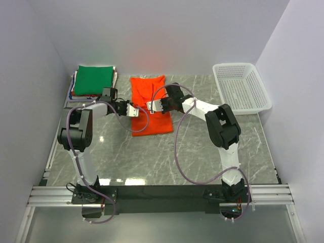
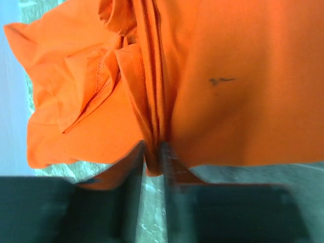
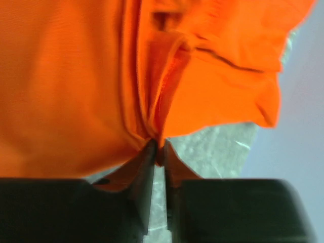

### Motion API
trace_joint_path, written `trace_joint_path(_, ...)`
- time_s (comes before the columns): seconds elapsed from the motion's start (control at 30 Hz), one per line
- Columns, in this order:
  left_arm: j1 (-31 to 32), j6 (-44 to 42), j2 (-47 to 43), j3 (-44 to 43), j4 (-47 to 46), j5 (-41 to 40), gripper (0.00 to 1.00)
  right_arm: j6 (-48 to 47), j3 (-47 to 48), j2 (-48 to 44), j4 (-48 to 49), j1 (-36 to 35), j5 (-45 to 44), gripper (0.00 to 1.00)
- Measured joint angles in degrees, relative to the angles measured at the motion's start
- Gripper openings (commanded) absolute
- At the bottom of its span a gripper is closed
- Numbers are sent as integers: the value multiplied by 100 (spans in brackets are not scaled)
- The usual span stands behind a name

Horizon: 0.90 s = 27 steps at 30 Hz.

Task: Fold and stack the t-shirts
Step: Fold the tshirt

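Observation:
A bright orange t-shirt (image 1: 149,96) lies folded lengthwise on the grey marble table, behind the middle. Both grippers meet over its centre. My left gripper (image 1: 135,111) comes in from the left and my right gripper (image 1: 150,105) from the right. In the left wrist view the left gripper (image 2: 153,159) pinches a bunched fold of the orange t-shirt (image 2: 238,101) at its tips. The right gripper (image 3: 158,152) likewise nips a gathered edge of the orange t-shirt (image 3: 61,91). A folded green t-shirt (image 1: 93,79) tops a stack at the back left.
A white plastic lattice basket (image 1: 230,66) stands at the back right. Under the green shirt, red and white cloth edges (image 1: 75,92) show. White walls close in the table on the left, back and right.

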State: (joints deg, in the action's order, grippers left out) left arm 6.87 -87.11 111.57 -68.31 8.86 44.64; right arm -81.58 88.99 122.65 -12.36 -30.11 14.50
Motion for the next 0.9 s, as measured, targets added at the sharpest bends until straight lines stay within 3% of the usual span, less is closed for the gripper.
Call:
trace_joint_path(0.03, -9, 33, 22, -26, -11, -9, 38, 35, 4, 4, 81, 0, -46, 34)
trace_joint_path(0.1, -44, 214, 35, -107, -22, -22, 41, 146, 0, 2, 269, 0, -164, 46)
trace_joint_path(0.23, -155, 859, -66, -203, -153, -46, 44, 470, -306, -289, 737, 9, -369, 52)
trace_joint_path(0.33, -267, 1725, -389, -256, -31, -44, 43, 933, -496, -758, 691, 15, -426, 50)
trace_joint_path(0.53, -428, 3770, -1314, -289, 297, 286, 40, 2472, 90, -1626, -111, 72, -212, 27)
trace_joint_path(0.6, -417, 4699, -1565, -197, 232, 527, 38, 3091, 391, -1703, -439, 111, 26, 24)
trace_joint_path(0.7, -369, 6188, -1613, -122, 35, 835, 34, 3993, 748, -1591, -940, 166, 474, 23)
trace_joint_path(0.9, -286, 8577, -785, -127, -356, 686, 47, 5311, 1829, -407, -1773, 197, 1005, 32)
